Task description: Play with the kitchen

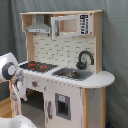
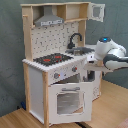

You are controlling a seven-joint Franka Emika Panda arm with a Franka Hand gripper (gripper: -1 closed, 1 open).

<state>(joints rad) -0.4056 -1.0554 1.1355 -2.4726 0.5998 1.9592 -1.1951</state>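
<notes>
Currently, the kitchen (image 1: 65, 70) stands upright on the wooden floor (image 2: 15, 119) against a grey backdrop (image 1: 115, 50), and it appears in both exterior views. Its black stovetop (image 2: 52, 59) with red rings lies on the countertop beside the sink (image 1: 70, 74), and the black faucet (image 1: 84, 59) rises at the back edge of the sink. A grey hood (image 2: 49, 20) hangs above the stovetop, under the top shelf. Knobs (image 2: 65, 73) sit on the front panel under the stovetop, and the windowed oven door (image 2: 70, 102) is below them. In the first exterior view, my white arm (image 1: 10, 67) is at the first exterior view's left, next to the stovetop end of the kitchen. In the second exterior view, my arm (image 2: 111, 51) is at the second exterior view's right, close to the sink end of the countertop. I cannot tell whether my gripper is apart or together, because neither view shows it clearly. I also cannot tell whether my arm touches the kitchen.
</notes>
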